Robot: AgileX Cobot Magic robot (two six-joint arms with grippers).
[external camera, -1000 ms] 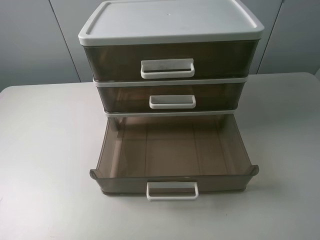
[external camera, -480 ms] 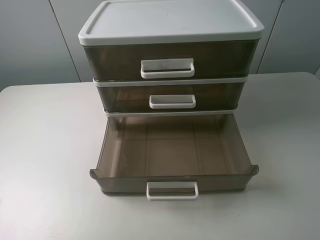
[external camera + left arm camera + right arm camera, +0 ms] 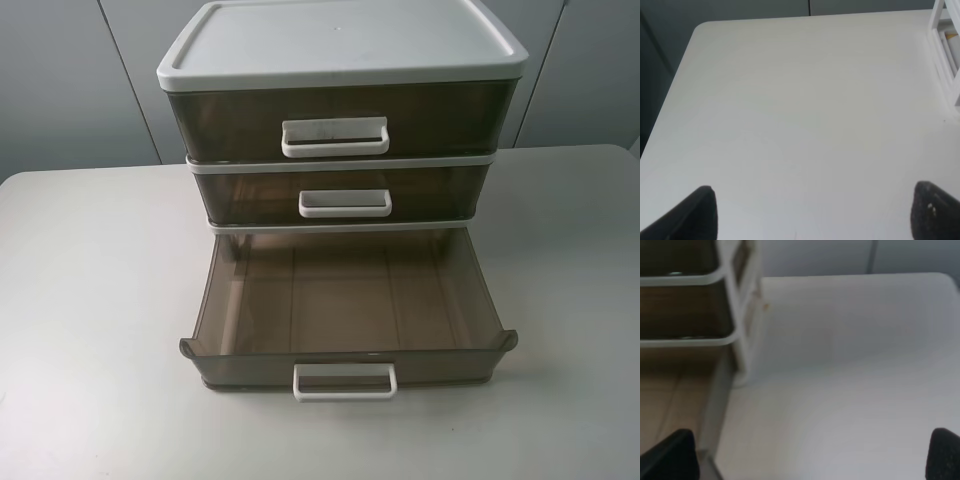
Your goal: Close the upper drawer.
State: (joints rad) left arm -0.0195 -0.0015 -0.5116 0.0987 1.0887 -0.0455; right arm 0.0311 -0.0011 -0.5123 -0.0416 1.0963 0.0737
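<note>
The three-drawer chest (image 3: 340, 45) stands at the back middle of the table. The upper drawer (image 3: 250, 195), the tall smoky-brown top tier with a white loop handle (image 3: 345, 203), sits pushed in, flush with the frame. The lowest drawer (image 3: 240, 368) is pulled far out toward the front and is empty. Neither gripper shows in the exterior high view. My left gripper (image 3: 810, 215) is open over bare table, left of the chest's white frame (image 3: 945, 50). My right gripper (image 3: 810, 455) is open beside the chest's right side (image 3: 742, 315).
The tall top-tier drawer (image 3: 230, 120) under the white lid is shut. The white table (image 3: 90, 300) has rounded far corners and a grey wall behind. The open lowest drawer's side wall (image 3: 715, 400) lies close to my right gripper.
</note>
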